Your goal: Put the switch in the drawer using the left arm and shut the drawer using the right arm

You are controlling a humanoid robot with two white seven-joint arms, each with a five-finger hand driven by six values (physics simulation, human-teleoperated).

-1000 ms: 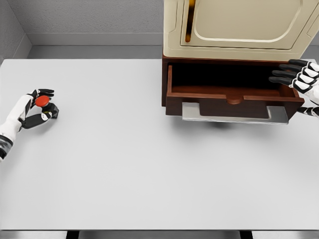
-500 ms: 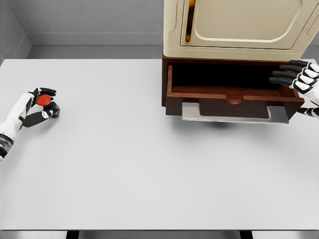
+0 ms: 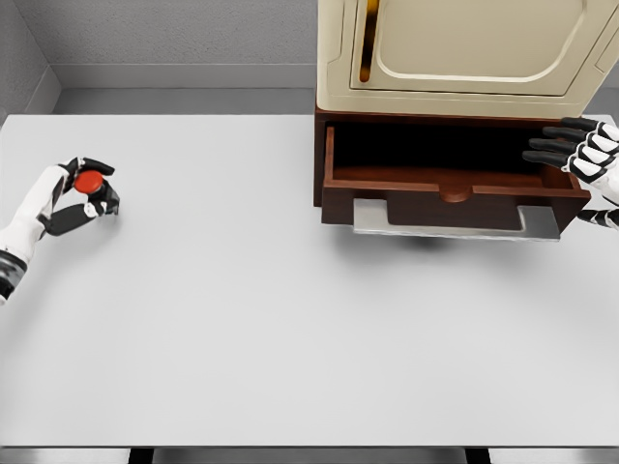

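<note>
Far out at the table's left, our left hand (image 3: 70, 198) grips the switch (image 3: 89, 181), next carrying it to the open drawer (image 3: 450, 198).

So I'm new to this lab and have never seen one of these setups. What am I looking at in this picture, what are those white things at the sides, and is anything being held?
This is a simulator's render, seen from a camera on a humanoid robot's head, looking down at a white table. The white things are its two arms, each ending in a five-finger hand. The left hand, at the picture's left, grips a small switch with a red button. At the far right stands a cream cabinet with a dark wooden drawer pulled open beneath it. The right hand hovers by the drawer's right end, fingers extended, holding nothing.
</note>
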